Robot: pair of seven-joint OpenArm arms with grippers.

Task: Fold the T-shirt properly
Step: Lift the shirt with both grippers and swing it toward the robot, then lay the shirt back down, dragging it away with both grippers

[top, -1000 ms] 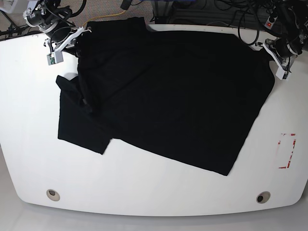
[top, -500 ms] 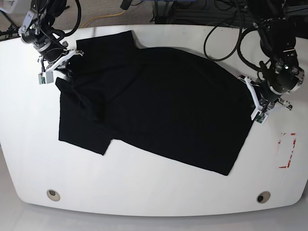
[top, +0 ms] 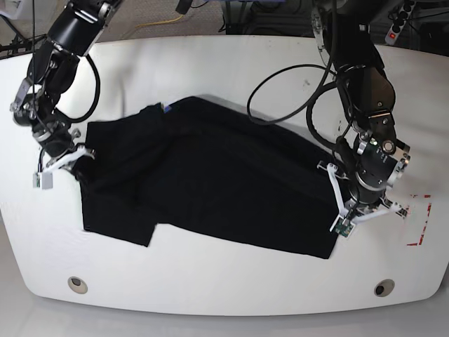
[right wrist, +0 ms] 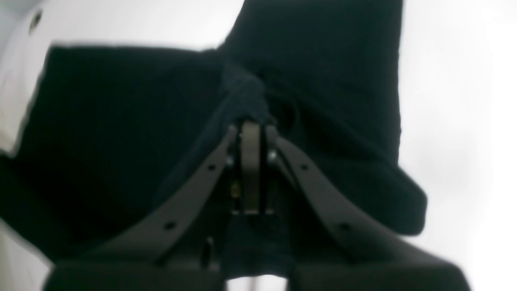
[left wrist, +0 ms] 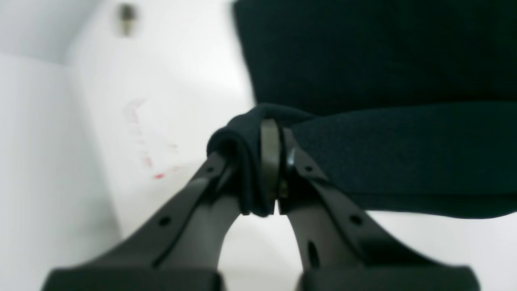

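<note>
We cannot read any words or numbers. We see red marks [top: 419,220] on the white table [top: 210,270] at the right edge of the base view, but they spell nothing we can make out.

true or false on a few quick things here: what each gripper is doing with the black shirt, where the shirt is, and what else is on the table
1. The left gripper is shut on a bunched edge of the T-shirt. True.
2. The right gripper hangs open above bare table. False: it is shut on a pinch of the black cloth.
3. The T-shirt lies on a white table. True.
4. The shirt is already folded into a neat small square. False: it is still spread wide, with one layer partly folded over.
5. Red marks show on the table near the left arm. True.
</note>
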